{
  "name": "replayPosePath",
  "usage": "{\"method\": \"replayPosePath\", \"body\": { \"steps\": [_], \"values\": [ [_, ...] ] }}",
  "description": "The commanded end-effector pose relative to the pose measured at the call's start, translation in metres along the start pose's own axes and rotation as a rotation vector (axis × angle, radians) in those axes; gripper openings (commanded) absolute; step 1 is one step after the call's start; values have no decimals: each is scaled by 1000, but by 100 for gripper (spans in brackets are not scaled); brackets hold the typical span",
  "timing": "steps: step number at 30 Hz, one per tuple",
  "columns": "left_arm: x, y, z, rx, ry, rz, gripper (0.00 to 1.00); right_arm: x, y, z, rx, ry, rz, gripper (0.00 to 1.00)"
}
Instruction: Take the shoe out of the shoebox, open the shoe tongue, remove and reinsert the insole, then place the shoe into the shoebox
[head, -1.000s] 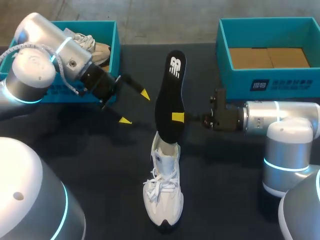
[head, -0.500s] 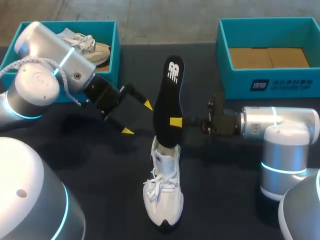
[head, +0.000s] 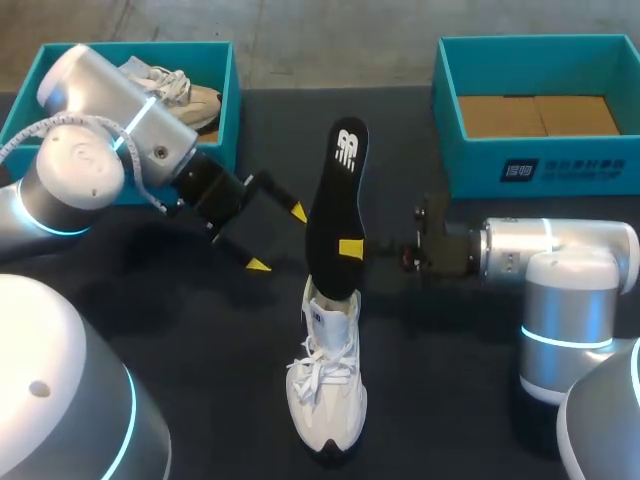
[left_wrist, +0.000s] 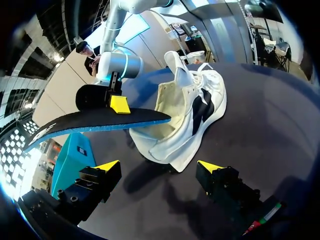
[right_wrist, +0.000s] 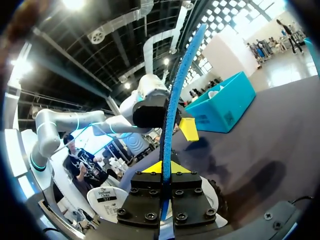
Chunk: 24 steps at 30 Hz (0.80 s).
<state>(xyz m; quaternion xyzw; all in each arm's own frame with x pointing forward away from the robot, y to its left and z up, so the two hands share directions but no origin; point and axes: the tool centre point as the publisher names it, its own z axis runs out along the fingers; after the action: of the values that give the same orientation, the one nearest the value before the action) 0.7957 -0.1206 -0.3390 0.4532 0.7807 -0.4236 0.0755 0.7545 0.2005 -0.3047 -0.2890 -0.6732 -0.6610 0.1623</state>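
Insole (head: 335, 195) stands pinched between the right fingers (head: 351, 247); left fingers (head: 297, 211) gape wide apart, holding nothing.

The white laced shoe (head: 327, 392) sits upright on its sole. A black, blue-edged insole (head: 336, 205) stands steeply out of its opening.

The left arm (head: 100, 150) and right arm (head: 560, 255) are fat silver tubes with glowing cyan rings (head: 548, 330) at the joints, plus a white cable (head: 30, 130) looped on the left one. Left gripper (left_wrist: 159, 166) and right gripper (right_wrist: 164, 169): black blocks, small screws (right_wrist: 145, 216), yellow tips (left_wrist: 107, 165).
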Motion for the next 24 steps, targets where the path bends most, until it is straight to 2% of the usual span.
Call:
{"method": "replayPosePath", "body": {
  "steps": [1,10,24],
  "values": [
    [-3,3,1,3,10,-1,100,1,-1,1,1,-3,0,0],
    [-3,2,5,10,28,9,100,1,-1,1,1,-3,0,0],
    [-2,1,11,29,46,-7,100,1,-11,4,4,-8,11,0]
  ]
}}
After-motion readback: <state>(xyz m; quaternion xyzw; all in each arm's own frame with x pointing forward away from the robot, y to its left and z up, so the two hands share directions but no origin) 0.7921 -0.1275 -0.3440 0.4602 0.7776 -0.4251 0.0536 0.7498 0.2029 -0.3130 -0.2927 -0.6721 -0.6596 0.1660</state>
